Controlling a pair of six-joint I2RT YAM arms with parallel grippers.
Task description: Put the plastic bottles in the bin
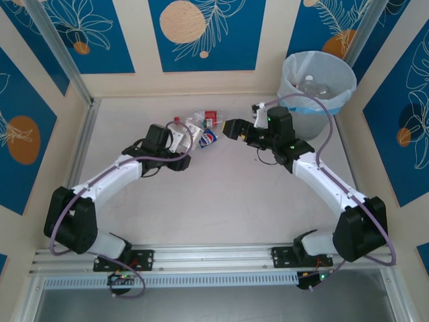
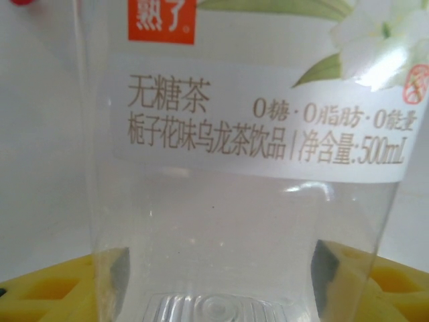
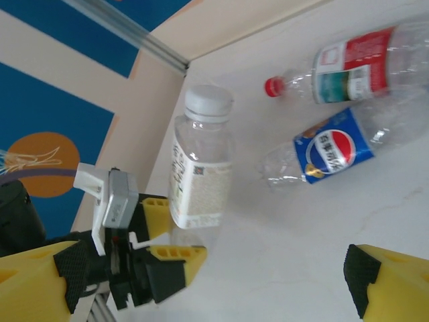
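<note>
Mid-table, clamps left gripper [image 3: 169, 239] on the base of a clear white-capped plastic bottle [image 3: 201, 157], spreads right gripper [image 1: 230, 129] wide and empty, leaves a red-labelled bottle [image 3: 355, 64] and a blue-labelled bottle [image 3: 332, 154] lying nearby, has another bottle [image 1: 310, 84] inside the round grey bag-lined bin [image 1: 315, 117].

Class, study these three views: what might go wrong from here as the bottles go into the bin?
1. The jaws of the left gripper clamp the white-capped bottle near its base; it may tilt or slip.
2. The bin stands beyond the right arm; carrying the bottle across risks a collision.
</note>
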